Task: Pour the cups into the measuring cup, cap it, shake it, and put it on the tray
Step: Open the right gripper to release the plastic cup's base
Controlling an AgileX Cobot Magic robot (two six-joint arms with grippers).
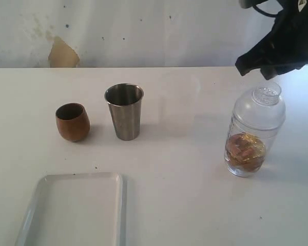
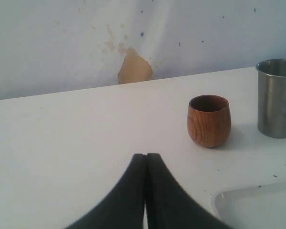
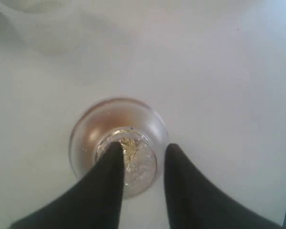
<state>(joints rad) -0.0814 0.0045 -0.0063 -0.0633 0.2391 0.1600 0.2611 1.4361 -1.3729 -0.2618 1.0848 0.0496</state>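
The measuring cup point(image 1: 254, 134) stands at the right of the table with a clear domed lid point(image 1: 265, 100) on it and golden-brown contents at its bottom. My right gripper point(image 1: 254, 69) hovers just above the lid without touching it. In the right wrist view its fingers stand apart, open point(image 3: 144, 148), one over the measuring cup's point(image 3: 86, 134) top and one beside it. The brown wooden cup point(image 1: 72, 122) point(image 2: 208, 120) and the steel tumbler point(image 1: 124, 111) point(image 2: 276, 98) stand upright at centre left. The white tray point(image 1: 121, 205) point(image 2: 248, 205) lies near the front. My left gripper point(image 2: 146, 155) is shut and empty, well above the table short of the wooden cup.
The steel tumbler shows at the edge of the right wrist view. The table ends at a white wall with a brown peeled patch point(image 1: 63, 54) behind the wooden cup.
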